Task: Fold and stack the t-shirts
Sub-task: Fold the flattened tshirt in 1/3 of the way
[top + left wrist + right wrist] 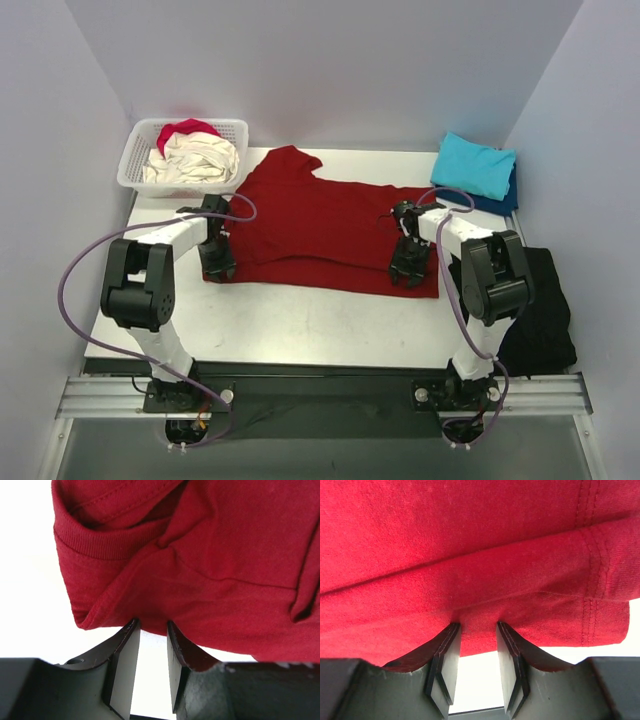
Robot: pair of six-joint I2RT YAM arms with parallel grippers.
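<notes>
- The dark red cotton short-sleeved t-shirt (320, 220) lies spread across the middle of the white tabletop (300, 320), its near hem within reach of both arms.
- My left gripper (218, 265) and right gripper (410, 275) stand at the two ends of that hem. Their jaws are partly apart with cloth at the tips, and I cannot tell whether either is clamped.
- The paired placement, I judge, is to lift the hem evenly for a fold.
- The folded turquoise tee (475, 163) rests on the navy tee (510, 197) at far right, forming the stack.
- The cream tee (200, 158) and pink-red tee (185, 128) lie in the white lattice basket (135, 160).
</notes>
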